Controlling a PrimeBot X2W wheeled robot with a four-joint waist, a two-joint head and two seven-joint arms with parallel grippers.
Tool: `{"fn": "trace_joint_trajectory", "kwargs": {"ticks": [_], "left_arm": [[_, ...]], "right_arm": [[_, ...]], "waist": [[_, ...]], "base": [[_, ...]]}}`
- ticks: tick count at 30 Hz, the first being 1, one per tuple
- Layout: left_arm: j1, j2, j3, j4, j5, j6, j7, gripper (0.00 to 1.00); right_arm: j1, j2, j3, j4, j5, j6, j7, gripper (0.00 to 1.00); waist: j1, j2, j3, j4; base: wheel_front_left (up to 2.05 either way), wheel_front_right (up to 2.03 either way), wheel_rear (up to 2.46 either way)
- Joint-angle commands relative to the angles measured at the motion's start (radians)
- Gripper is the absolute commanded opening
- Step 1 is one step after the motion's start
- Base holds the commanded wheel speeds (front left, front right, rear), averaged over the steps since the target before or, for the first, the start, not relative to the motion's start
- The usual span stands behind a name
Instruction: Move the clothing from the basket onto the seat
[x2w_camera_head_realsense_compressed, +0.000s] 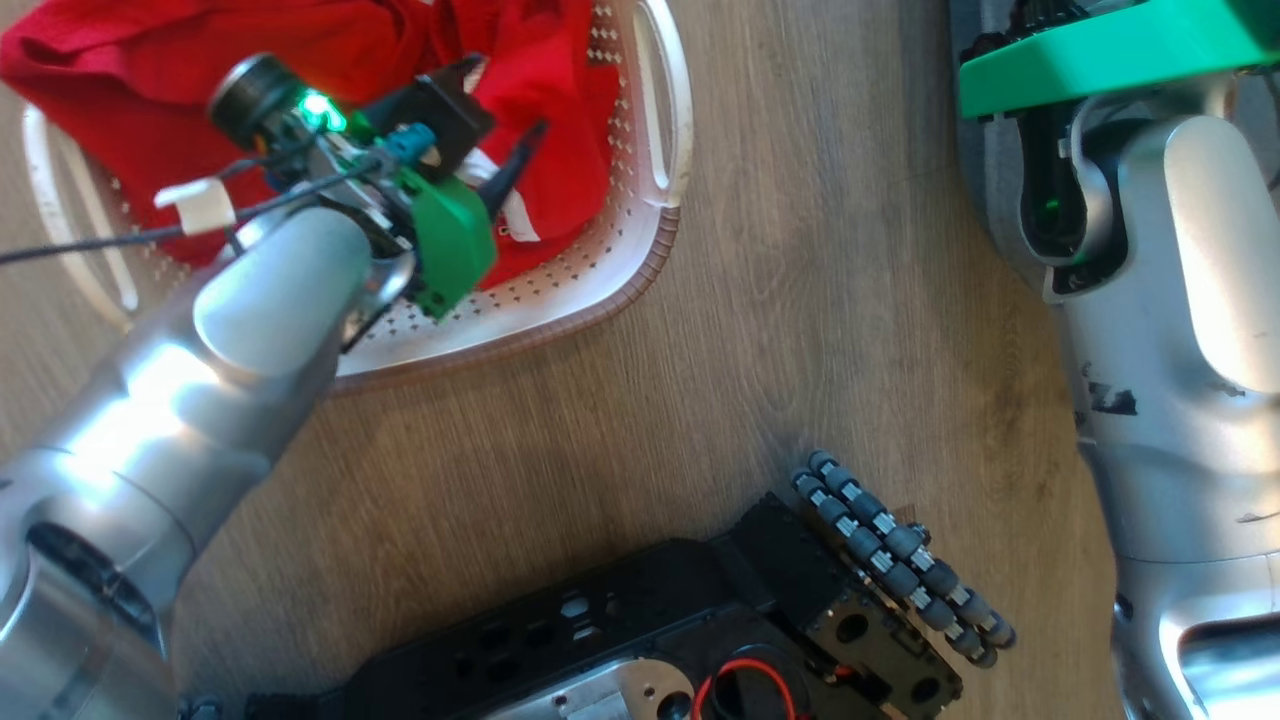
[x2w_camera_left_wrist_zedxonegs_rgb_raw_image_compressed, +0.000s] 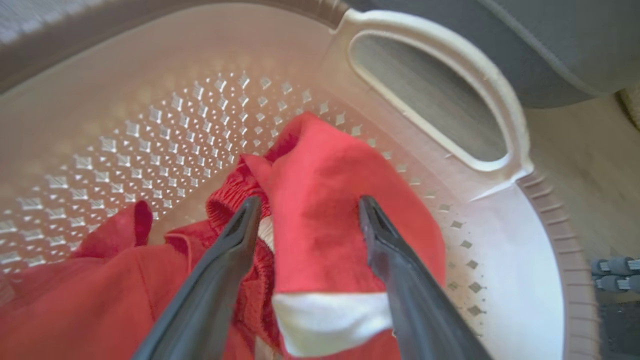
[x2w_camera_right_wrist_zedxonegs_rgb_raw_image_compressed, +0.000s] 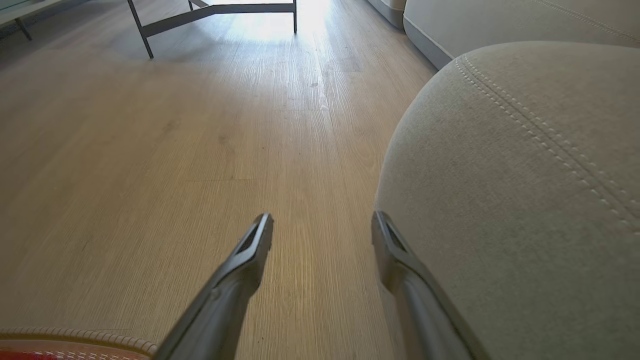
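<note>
Plainly the left hand (x2w_camera_left_wrist_zedxonegs_rgb_raw_image_compressed: 310, 205) is the nearer one. In the left wrist view its two long dark fingers stand wide apart and hold nothing, with a raised fold of the soft bright red fabric clothing (x2w_camera_left_wrist_zedxonegs_rgb_raw_image_compressed: 315, 170) between them in the middle of the frame. The fold's white stripe trim lies lower, close to the wrist. The fold's long axis runs up the frame, roughly in line with the fingers, so a grip would likely need only a short push forward and down before the fingers close across it. Most of the clothing sits inside the small cream perforated plastic basket (x2w_camera_left_wrist_zedxonegs_rgb_raw_image_compressed: 150, 125) with the brown braided-look rim. In the head view the red heap fills the upper left of the frame and spills over the basket's far edge. The basket stands on the pale wooden floor (x2w_camera_head_realsense_compressed: 800, 300). The right hand (x2w_camera_right_wrist_zedxonegs_rgb_raw_image_compressed: 322, 220), equally wide and empty, hangs over bare floor in the right wrist view. The large grey fabric-upholstered seat (x2w_camera_right_wrist_zedxonegs_rgb_raw_image_compressed: 500, 200) with its pale stitching is just beside it at the right of the frame, and a sliver of basket rim shows at the lower left. Judging from this, the seat lies off to the basket's right, and no clothing is on the part of it that shows.
</note>
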Motion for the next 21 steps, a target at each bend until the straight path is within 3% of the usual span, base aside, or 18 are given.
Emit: {"fn": "trace_joint_trajectory", "kwargs": {"ticks": [1,14,15,17,18,21], "left_arm": [[-0.016,-0.004,-0.018,0.031,-0.021,-0.006,0.002,1.00],[-0.027,-0.076,-0.087,0.166,-0.049,-0.006,0.071,1.00],[-0.026,-0.077,-0.089,0.168,-0.051,-0.006,0.072,0.66],[-0.025,-0.074,-0.091,0.175,-0.051,-0.006,0.085,0.11],[-0.024,-0.074,-0.092,0.179,-0.052,-0.006,0.091,0.00],[-0.016,-0.072,-0.093,0.184,-0.081,-0.006,0.111,0.00]], "right_arm": [[0.045,0.010,-0.001,-0.030,0.007,0.007,-0.005,1.00],[0.080,0.010,-0.016,-0.035,0.010,0.007,-0.005,1.00],[0.079,0.010,-0.016,-0.034,0.011,0.007,-0.005,1.00],[0.077,0.010,-0.015,-0.031,0.012,0.007,-0.005,1.00],[0.075,0.010,-0.015,-0.030,0.013,0.007,-0.005,1.00],[0.071,0.010,-0.014,-0.027,0.014,0.007,-0.005,1.00]], "waist": [[-0.0001,0.0000,0.005,-0.005],[-0.0001,0.0000,0.015,0.000],[-0.0001,0.0000,0.014,0.000],[-0.0001,0.0000,0.013,-0.001],[-0.0001,0.0000,0.011,-0.002],[-0.0001,0.0000,0.004,-0.003]], "base": [[0.00,0.00,0.00],[0.00,0.00,0.00],[0.00,0.00,0.00],[0.00,0.00,0.00],[0.00,0.00,0.00],[0.00,0.00,0.00]]}}
